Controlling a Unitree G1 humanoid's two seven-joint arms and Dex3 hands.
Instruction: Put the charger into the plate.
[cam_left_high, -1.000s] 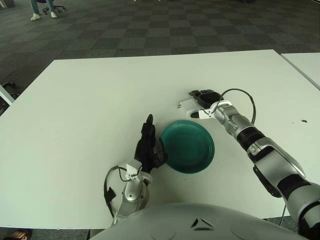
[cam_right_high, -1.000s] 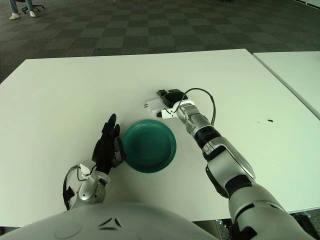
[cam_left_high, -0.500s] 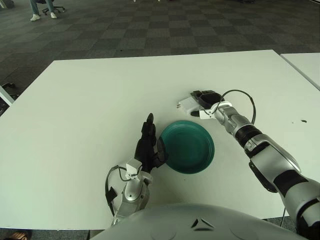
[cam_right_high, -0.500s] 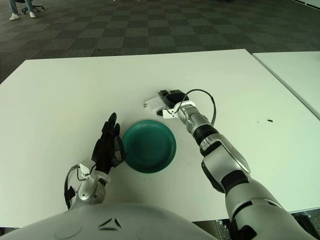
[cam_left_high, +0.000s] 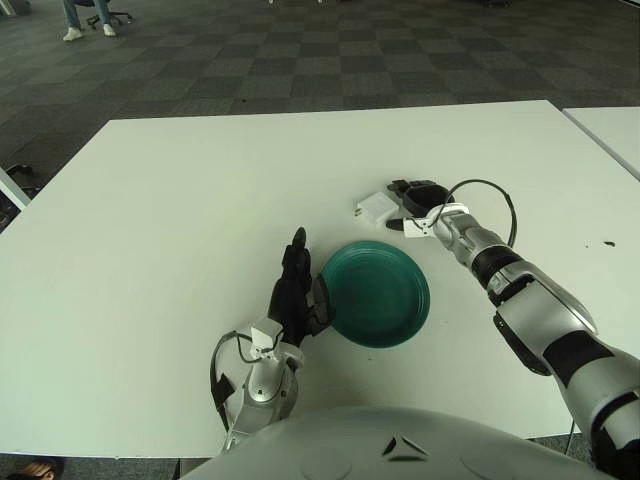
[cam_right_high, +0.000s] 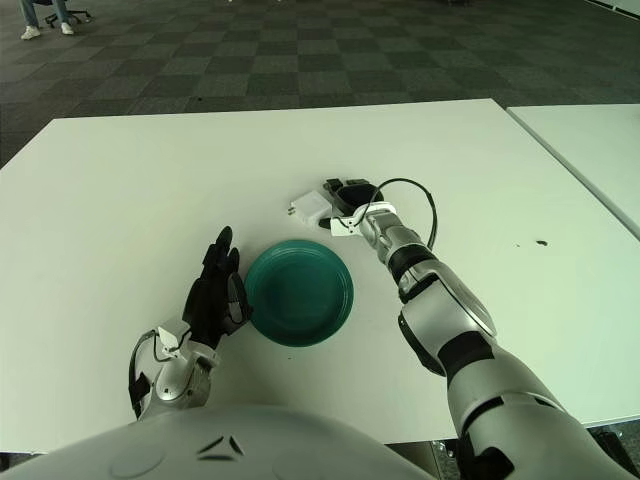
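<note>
A: Right robot hand (cam_left_high: 418, 195)?
B: Low over the white worktop (cam_left_high: 150, 220), just right of the charger (cam_left_high: 376, 208). Dark fingers (cam_right_high: 336, 187) reaching toward the charger's right edge; touching or a hair apart, cannot tell. Fingers loosely apart, not wrapped around anything. Black cable (cam_left_high: 487, 190) looping up from the wrist.

A: Charger position?
B: Flat on the worktop, small white block, prongs pointing left. Beyond the plate (cam_left_high: 376, 292), near its far rim but apart from it. Not in the plate yet.

A: Left robot hand (cam_left_high: 296, 292)?
B: Black, upright on its edge just beside the plate's left rim, fingers straight and held together, pointing away from the body. Holding nothing. Contact with the rim not clear.

A: Plate?
B: Teal, round, empty, near the front middle of the worktop.

A: Any writing, brands, labels?
B: None legible on charger, plate or arms. White tag or bracket at the right wrist, too small to read.

A: Anything else?
B: Second white worktop (cam_left_high: 612, 125) at far right, dark speck (cam_left_high: 609, 242) on the main worktop's right side. Checkered carpet (cam_left_high: 300, 55) beyond.
</note>
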